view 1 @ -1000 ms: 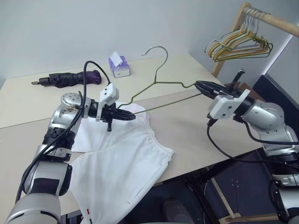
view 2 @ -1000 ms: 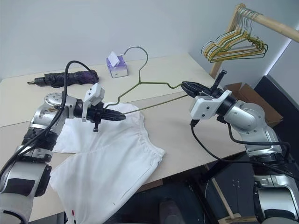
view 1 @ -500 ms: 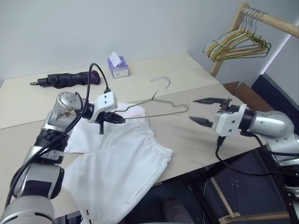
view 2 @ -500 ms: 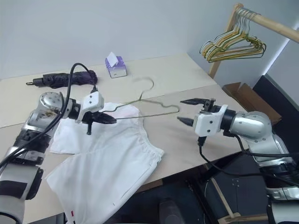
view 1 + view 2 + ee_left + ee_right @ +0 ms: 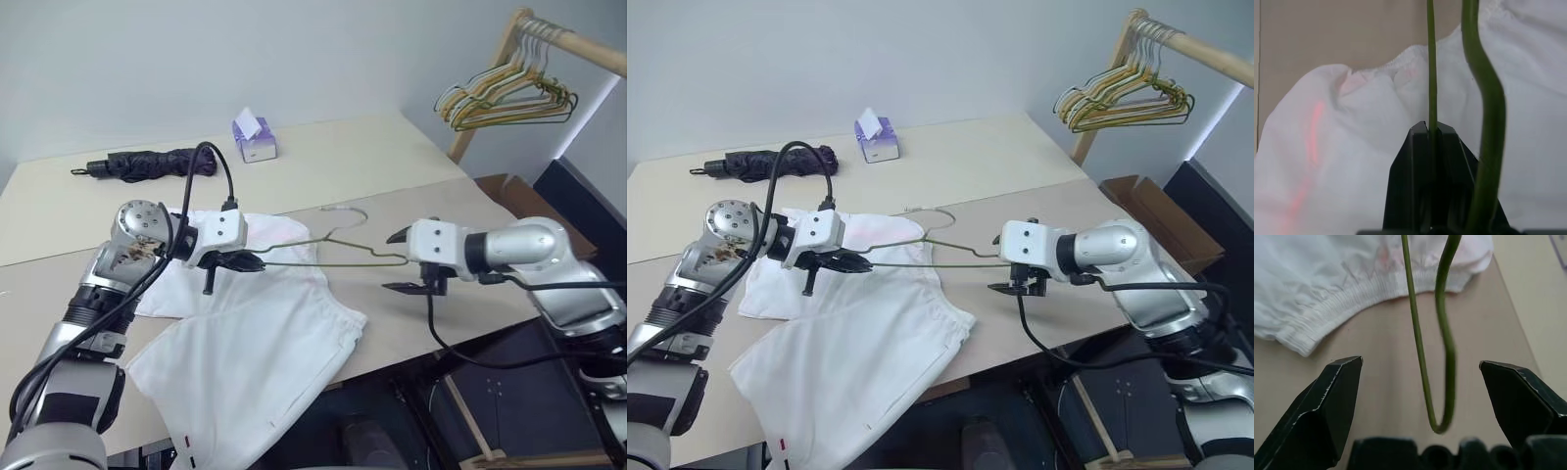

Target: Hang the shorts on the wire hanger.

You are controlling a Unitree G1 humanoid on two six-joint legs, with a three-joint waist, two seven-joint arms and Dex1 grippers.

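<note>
The left gripper [image 5: 257,262] pinches the wire hanger [image 5: 338,250] lying left-to-right over the shorts [image 5: 265,338], its right corner between the right gripper's [image 5: 400,261] spread jaws.

Item count, by kind:

- Shorts [image 5: 265,343]: one pair, white, spread on the near left of the table.
- Wire hanger [image 5: 338,253]: one loose olive-grey unit, lying over the table centre.
- Hangers on the rail [image 5: 509,98]: one bunch, yellow and green, far right. The wires overlap, so the exact number cannot be determined.
- Rail [image 5: 573,41]: one wooden bar.
- Tissue box [image 5: 255,143]: one, purple, at the far side.
- Umbrella [image 5: 147,164]: one, dark, folded, far left.
- Table [image 5: 362,166]: one beige top.
- Cardboard box [image 5: 1151,220]: one, on the right beyond the table edge.
- Grippers: two, a left [image 5: 253,262] and a right [image 5: 397,261], each with two black fingers.
</note>
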